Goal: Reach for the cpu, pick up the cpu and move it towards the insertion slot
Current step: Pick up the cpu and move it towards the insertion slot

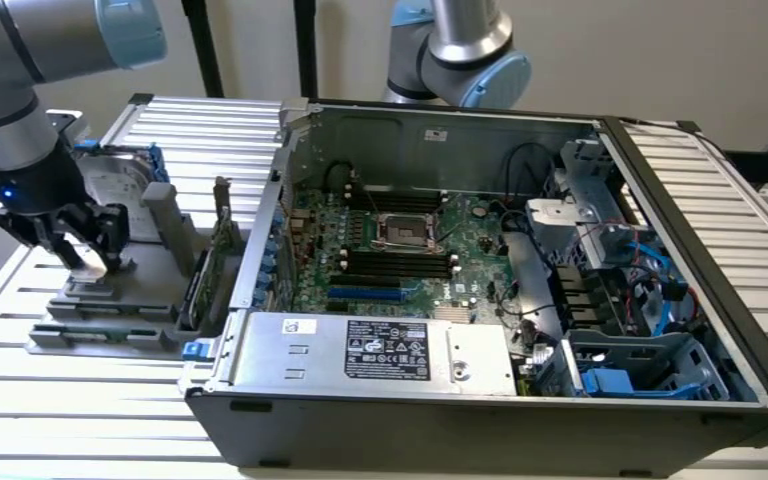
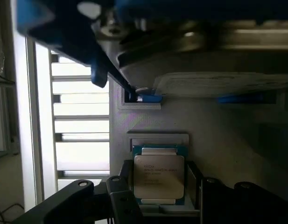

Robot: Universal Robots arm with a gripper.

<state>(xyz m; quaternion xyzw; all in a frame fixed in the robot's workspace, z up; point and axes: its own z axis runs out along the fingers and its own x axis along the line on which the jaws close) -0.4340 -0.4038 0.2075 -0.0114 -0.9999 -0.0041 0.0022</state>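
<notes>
The black gripper (image 1: 75, 248) is down, the small silvery square cpu (image 2: 158, 175) between its fingers (image 2: 119, 198); whether it has closed on it cannot be told, but it should hold evenly, centred.

Computer case (image 1: 491, 425) beside grey fixture (image 1: 117, 325) on slatted table (image 1: 64, 410)

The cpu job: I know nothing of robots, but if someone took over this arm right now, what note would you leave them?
Gripper: down around the cpu, which is at the grey holder at the exterior view's left; whether it grips yet cannot be told.
Insertion slot: on the motherboard inside the open computer case, apart from the gripper.
Done: the reach; the grip can't be confirmed.
Left: cpu not yet carried to the slot.
</notes>
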